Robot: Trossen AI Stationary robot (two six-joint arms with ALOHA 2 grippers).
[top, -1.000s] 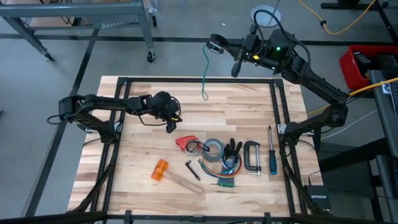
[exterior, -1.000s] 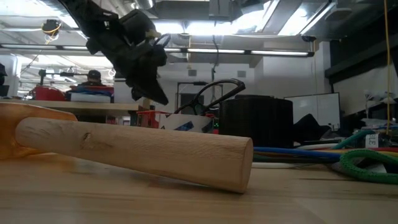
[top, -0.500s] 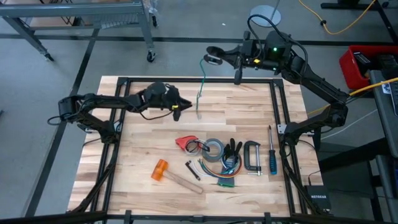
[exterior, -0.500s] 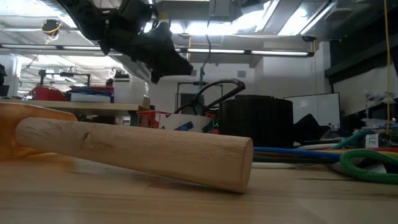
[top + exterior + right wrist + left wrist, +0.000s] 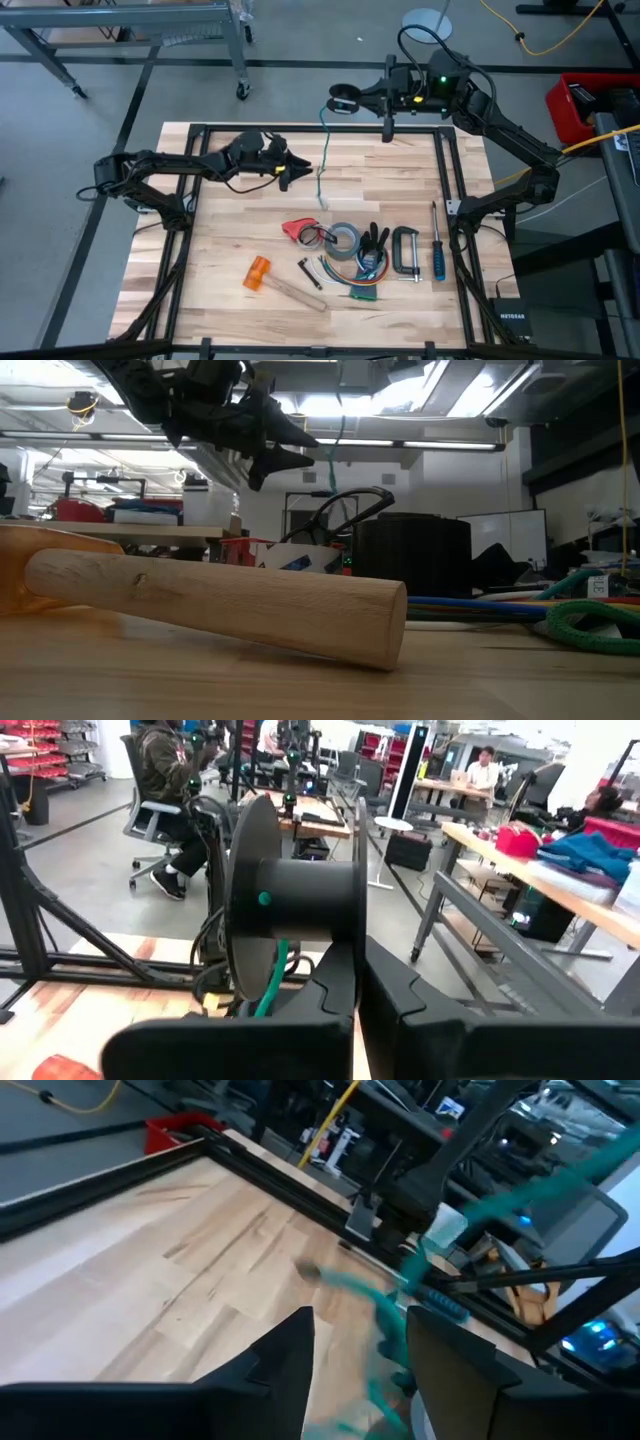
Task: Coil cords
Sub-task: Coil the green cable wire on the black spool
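Approach step. Right gripper (image 5: pixel 386 118), jaws shut on a black spool (image 5: pixel 342 100) beyond the table's (image 5: pixel 230 240) far edge; the cord (image 5: pixel 321 160) hangs from it. Left gripper (image 5: pixel 296 170), jaws part open, sits just left of the cord; next it likely must close on it.
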